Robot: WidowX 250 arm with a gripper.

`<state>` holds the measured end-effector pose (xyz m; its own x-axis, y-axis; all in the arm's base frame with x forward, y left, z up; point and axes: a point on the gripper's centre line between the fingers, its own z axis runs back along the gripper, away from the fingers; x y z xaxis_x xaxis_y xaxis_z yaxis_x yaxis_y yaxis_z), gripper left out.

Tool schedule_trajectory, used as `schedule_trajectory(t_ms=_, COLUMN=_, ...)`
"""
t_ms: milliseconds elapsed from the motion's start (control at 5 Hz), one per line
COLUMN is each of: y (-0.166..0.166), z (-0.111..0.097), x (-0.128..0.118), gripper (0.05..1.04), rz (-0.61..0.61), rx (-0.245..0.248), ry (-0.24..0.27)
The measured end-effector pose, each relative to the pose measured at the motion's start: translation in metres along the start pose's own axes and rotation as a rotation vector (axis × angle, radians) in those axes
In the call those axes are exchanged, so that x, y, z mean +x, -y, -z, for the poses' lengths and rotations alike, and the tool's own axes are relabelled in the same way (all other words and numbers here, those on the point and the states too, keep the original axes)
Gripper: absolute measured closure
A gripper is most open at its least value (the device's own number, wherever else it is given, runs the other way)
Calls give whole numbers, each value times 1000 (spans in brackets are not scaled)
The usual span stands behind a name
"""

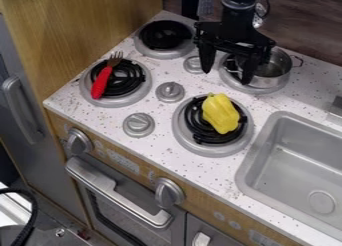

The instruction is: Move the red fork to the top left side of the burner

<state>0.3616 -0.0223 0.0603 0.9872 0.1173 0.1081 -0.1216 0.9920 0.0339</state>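
Here, at left of the frame, the red fork [101,83] lies lengthwise over the burner [133,78], tines pointing up and slightly right; the hand [226,77], upper right, is wide.

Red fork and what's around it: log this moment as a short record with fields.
Red fork: lying across the left part of the lower-left burner, tines toward the top
Yellow pepper: on the lower-right burner
Metal pot: on the upper-right burner
Gripper: open, at the pot's left
Sink: right of the burners
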Motion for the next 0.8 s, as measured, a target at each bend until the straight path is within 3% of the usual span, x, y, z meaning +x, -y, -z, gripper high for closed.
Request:
schedule_trajectory(t_ms=200, y=-1, z=13, x=-5, gripper=84, rz=1, rx=8, ry=-41)
schedule_trajectory(t_ms=400, y=-11, z=18, x=-4, gripper=85, rz=-20, rx=8, ry=-44)
schedule_trajectory(t_ms=800, y=-73, z=19, x=9, gripper=85, rz=-140, rx=-32, ry=17)
